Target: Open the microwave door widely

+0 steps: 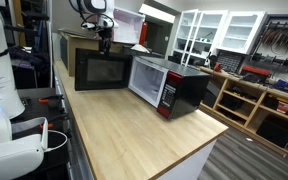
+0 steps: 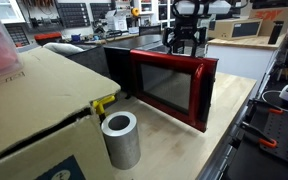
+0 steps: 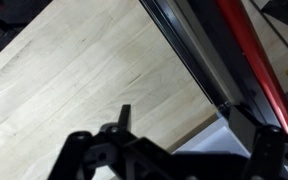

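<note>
I count one microwave (image 1: 174,85), sitting toward the far end of the wooden countertop (image 1: 134,135), with its black casing and a strip of red control panel at the near corner. It has one door, the microwave door (image 1: 102,70), which stands swung out from the front on its hinge side, well away from the opening. The door is upright on its lower edge and its long axis runs level along the counter. In an exterior view its black inner side faces the camera; from the opposite side I see its red frame and dark glass (image 2: 174,88) turned toward the open counter.

I have one gripper (image 1: 104,42), and it hangs just above the door's top edge near the middle, pointing down. In the wrist view the finger links sit wide apart at the bottom of the picture with bare wood showing between them, so I read the jaws as spread, gripping nothing. Whether a finger touches the door edge I cannot tell. That same view shows the door's red-and-black edge running diagonally across the right side, over the countertop.

Other items, one of each: a brown cardboard box (image 2: 34,110) beside the microwave, a grey cylinder (image 2: 121,140) standing upright in front of it, and a small yellow piece (image 2: 104,103) at the box's edge, too small to identify.
</note>
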